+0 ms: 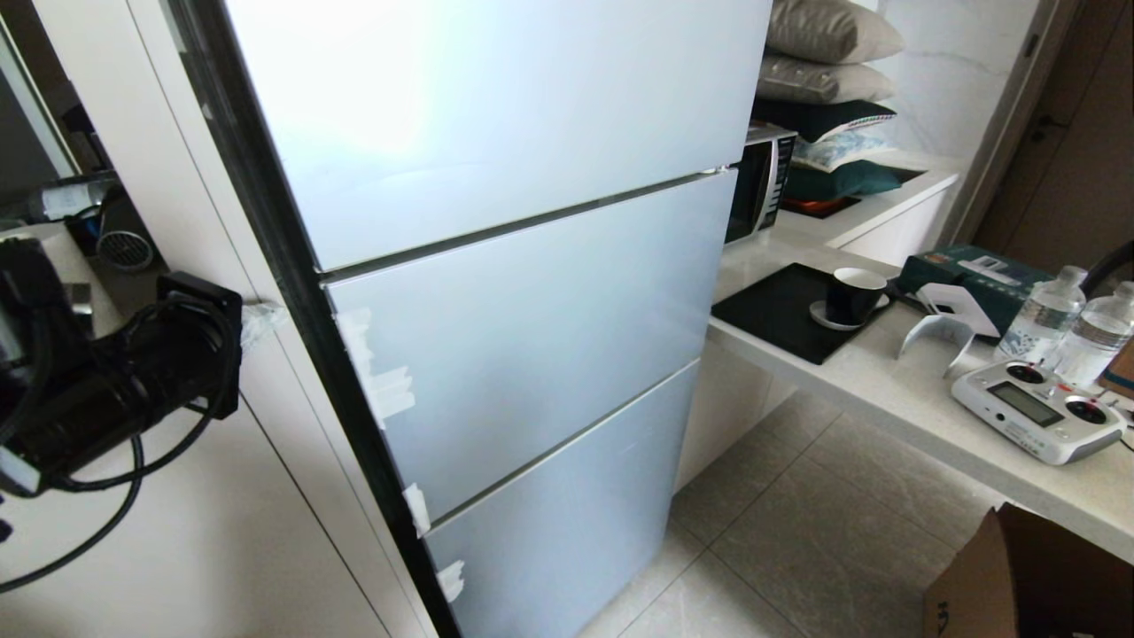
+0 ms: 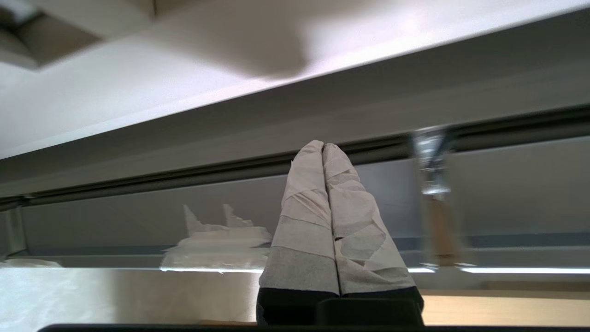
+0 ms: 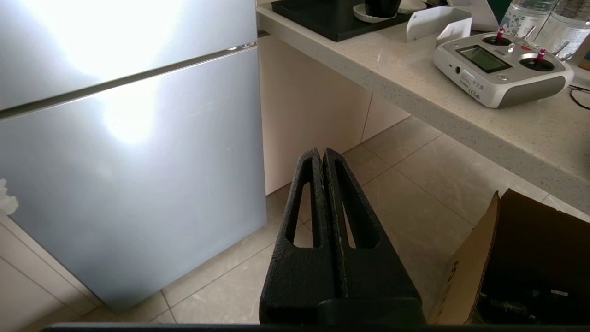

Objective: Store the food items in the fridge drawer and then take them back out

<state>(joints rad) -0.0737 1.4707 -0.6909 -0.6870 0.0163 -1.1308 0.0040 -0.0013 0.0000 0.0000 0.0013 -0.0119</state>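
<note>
Pale cabinet panels [image 1: 221, 532] flank the left arm [image 1: 115, 381], whose taped left pincer [image 2: 323, 146] is pressed together near the fridge's [image 1: 532, 292] edge. All fridge fronts are closed, so drawer and fruits are hidden. Rightward, the right pincer [image 3: 322, 152], tips pressed together, hangs beside the desk [image 1: 886, 390].

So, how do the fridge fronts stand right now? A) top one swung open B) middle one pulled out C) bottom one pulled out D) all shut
D: in the head view the three pale fridge door fronts sit flush with only thin seams between them, and the left gripper, fingers pressed together, points at the fridge's edge without having opened anything.
</note>
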